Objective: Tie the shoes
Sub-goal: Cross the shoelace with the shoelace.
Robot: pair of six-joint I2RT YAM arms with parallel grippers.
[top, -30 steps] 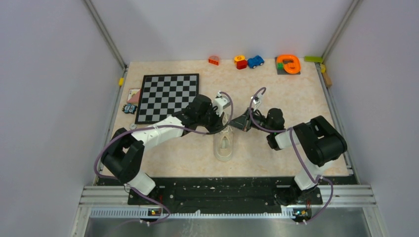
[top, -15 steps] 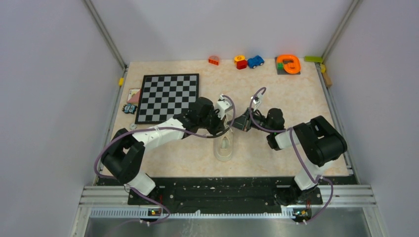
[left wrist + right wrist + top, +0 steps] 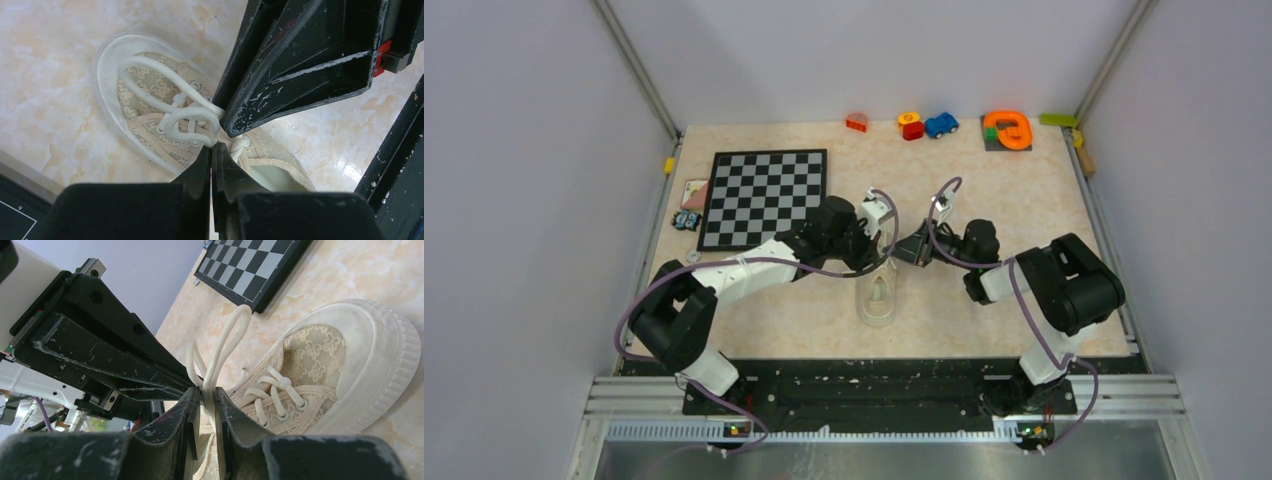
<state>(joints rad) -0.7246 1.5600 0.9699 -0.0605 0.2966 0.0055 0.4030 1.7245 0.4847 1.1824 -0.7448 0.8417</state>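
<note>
though shoe (image 3: pixel 879 300) half-hidden above, left pincer (image 3: pixel 212 146) shut, right pincer (image 3: pixel 205 392) just parted around lace (image 3: pixel 227 335)

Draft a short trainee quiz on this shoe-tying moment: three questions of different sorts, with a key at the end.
1. True or false: the shoe lies on the chessboard.
2. In the right wrist view, what stands up between the fingers of the right pincer? A) a lace loop B) a chess piece C) nothing
3. Fill in: in the left wrist view, the jaws of the left pincer are ____.

Key: 1 false; 2 A; 3 shut.
</note>
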